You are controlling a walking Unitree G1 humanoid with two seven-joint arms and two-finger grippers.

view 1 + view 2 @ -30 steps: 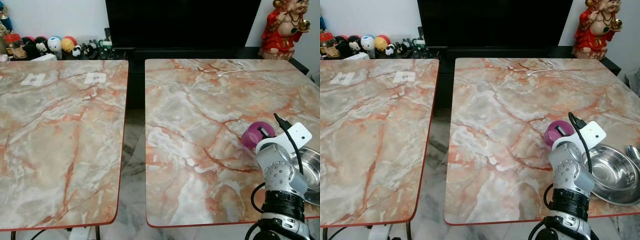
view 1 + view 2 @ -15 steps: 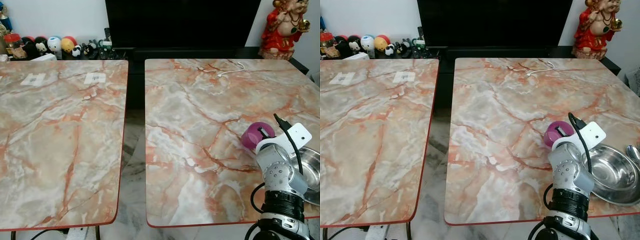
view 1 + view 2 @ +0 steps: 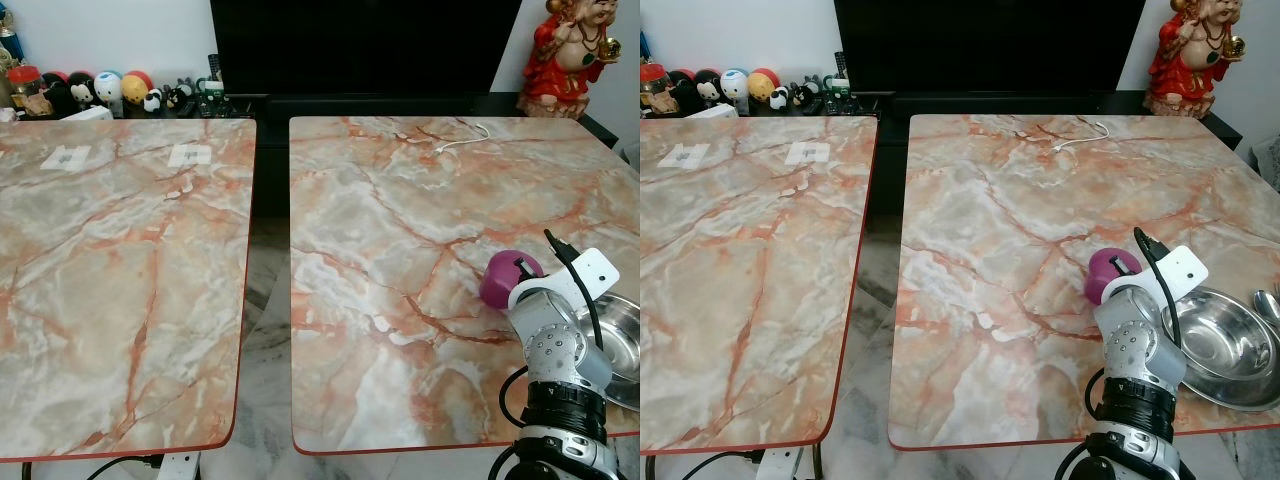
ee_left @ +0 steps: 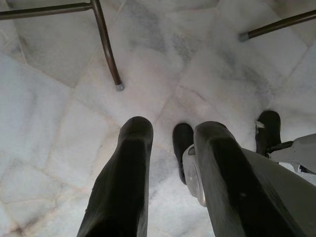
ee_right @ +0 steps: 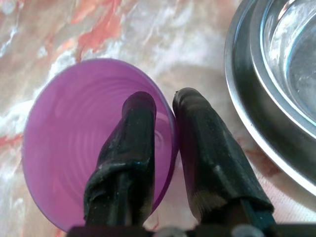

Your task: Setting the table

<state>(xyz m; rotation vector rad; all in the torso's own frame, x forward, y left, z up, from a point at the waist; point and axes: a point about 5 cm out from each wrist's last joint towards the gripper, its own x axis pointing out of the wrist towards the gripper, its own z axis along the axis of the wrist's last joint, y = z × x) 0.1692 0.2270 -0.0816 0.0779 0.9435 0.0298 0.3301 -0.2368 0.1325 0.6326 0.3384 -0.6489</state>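
A purple cup (image 3: 497, 280) rests tilted on the right marble table (image 3: 400, 200), near its front right corner. My right gripper (image 5: 165, 101) is shut on the cup's rim (image 5: 168, 133), one finger inside and one outside. Just right of the cup sits a steel bowl (image 3: 1230, 350), and part of its edge (image 5: 256, 98) lies close to the gripper's fingers. A spoon (image 3: 1268, 303) lies at the bowl's far side. My left gripper (image 4: 173, 136) hangs idle and open over the pale floor tiles.
A second marble table (image 3: 120, 280) stands to the left, with a narrow floor gap (image 3: 265, 300) between the two. A white cable (image 3: 460, 140) lies at the right table's far edge. Behind are a black TV (image 3: 360, 45), toy figures (image 3: 100, 90) and a red statue (image 3: 570, 55).
The purple cup has tipped and shifted slightly left and toward me in the right gripper, so its mouth now faces away from the head cameras.
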